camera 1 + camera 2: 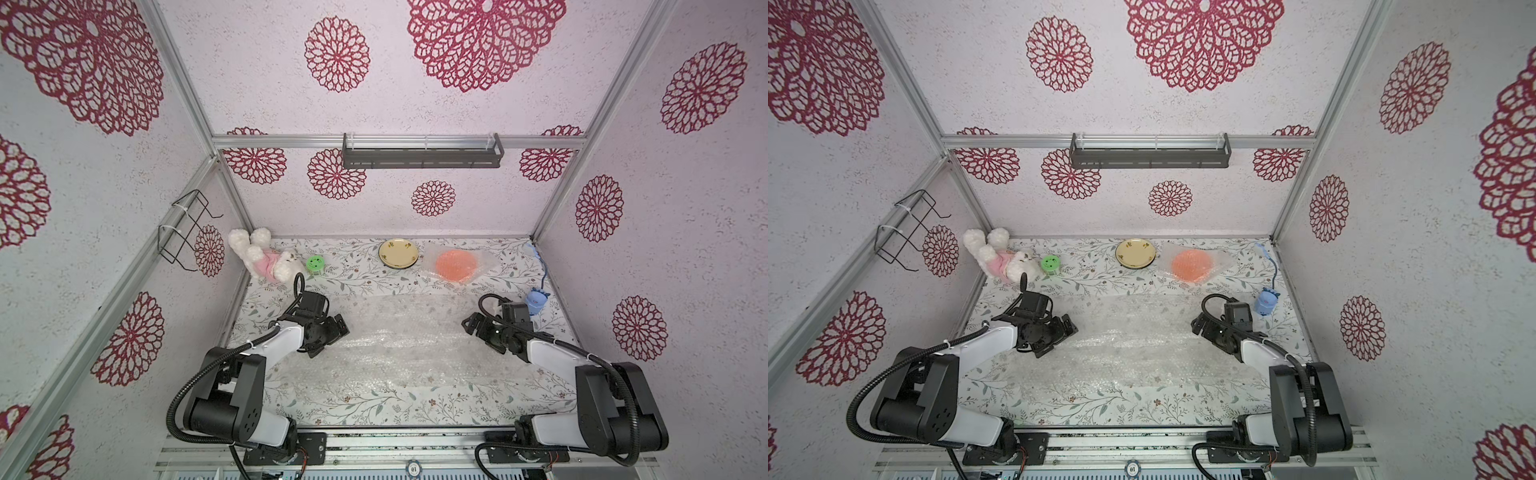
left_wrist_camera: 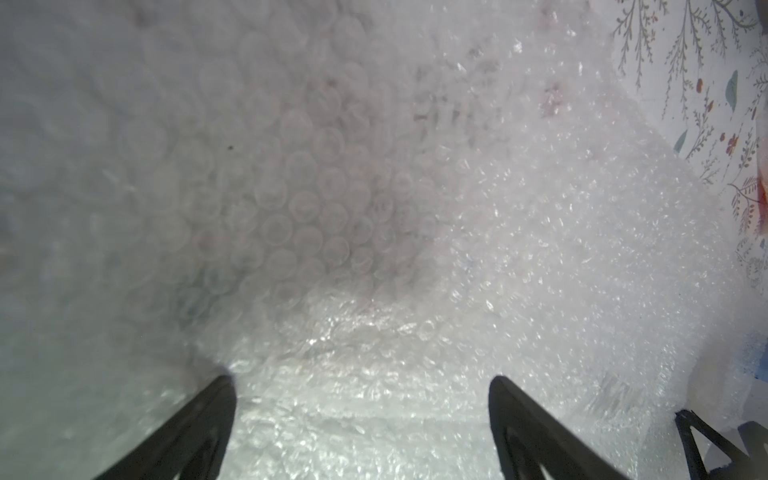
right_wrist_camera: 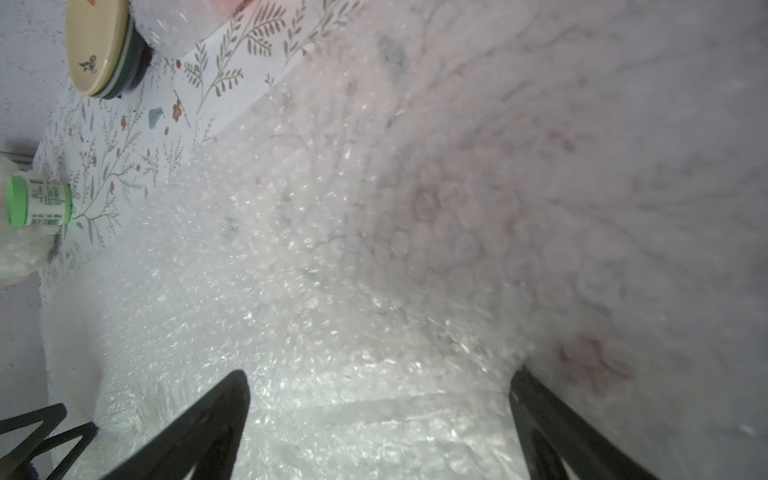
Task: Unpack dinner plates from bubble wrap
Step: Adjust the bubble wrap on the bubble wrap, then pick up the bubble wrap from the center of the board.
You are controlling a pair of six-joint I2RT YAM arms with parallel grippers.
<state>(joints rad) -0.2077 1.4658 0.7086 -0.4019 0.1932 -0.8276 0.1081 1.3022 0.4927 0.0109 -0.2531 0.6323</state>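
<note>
Item: orange plate [image 1: 456, 265], far right, unopened inside bubble wrap [image 1: 478, 254]. Cream plate [image 1: 399, 253] bare beside it. Left fingers [image 2: 361, 379], right fingers [image 3: 380, 371]: wide open, empty, flanking a flat sheet [image 1: 395, 345] mid-tabletop [image 1: 374, 409]. Next, likely: reach far, peel wrap.

Your two top views hang high at the front, above the arm bases, and look steeply down toward the back wall, both covering the whole table [image 1: 332, 411] almost alike. Your left wrist view sits close over the bubble wrap [image 2: 374, 208], looking out past the left gripper [image 2: 361, 378]. Your right wrist view, past the right gripper [image 3: 381, 370], covers the same sheet and the cream plate [image 3: 95, 45], shared with both top views.
</note>
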